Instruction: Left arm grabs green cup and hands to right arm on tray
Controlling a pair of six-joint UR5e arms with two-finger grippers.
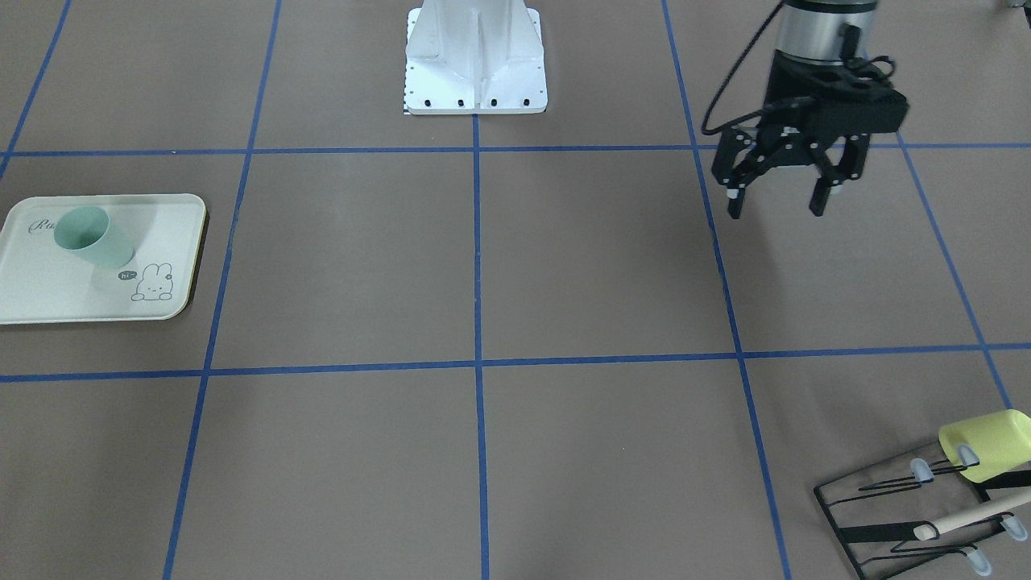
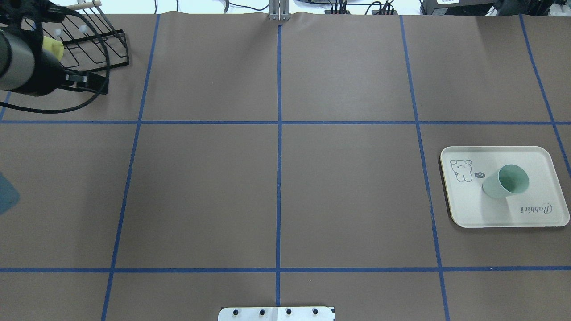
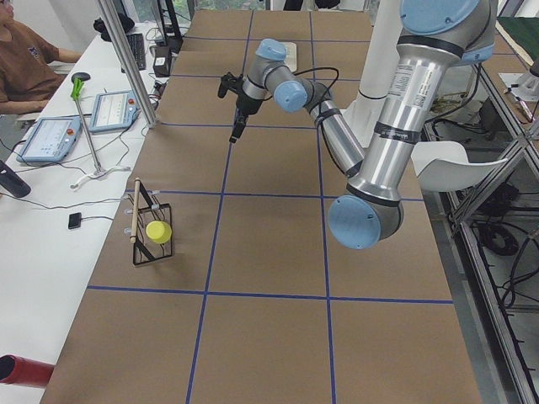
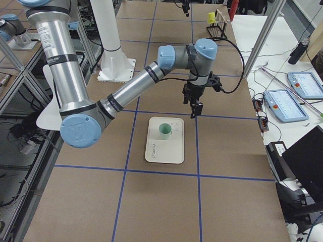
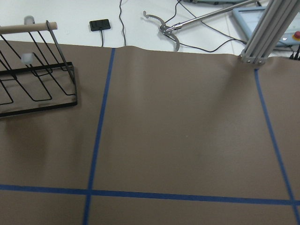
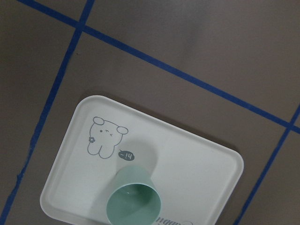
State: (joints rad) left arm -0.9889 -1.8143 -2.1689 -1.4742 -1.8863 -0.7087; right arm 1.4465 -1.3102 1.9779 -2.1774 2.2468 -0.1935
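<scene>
From where I stand, the cream rectangular plastic tray (image 2: 473, 209) with rounded corners bears the word "Rabbit" in grey script near one long edge. A small dark speech bubble (image 1: 125, 275) beside its bunny drawing (image 1: 153, 283) reads "hi~".

jaws of the right arm (image 4: 132, 86) too small to read; tray (image 1: 48, 298) cut by the edge, its script partly behind the green cup (image 1: 93, 236).

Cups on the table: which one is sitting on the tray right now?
The pale mint-green cup, upright on the cream tray on the robot's right. The yellow cup lies sideways on the black wire rack, far left.
</scene>
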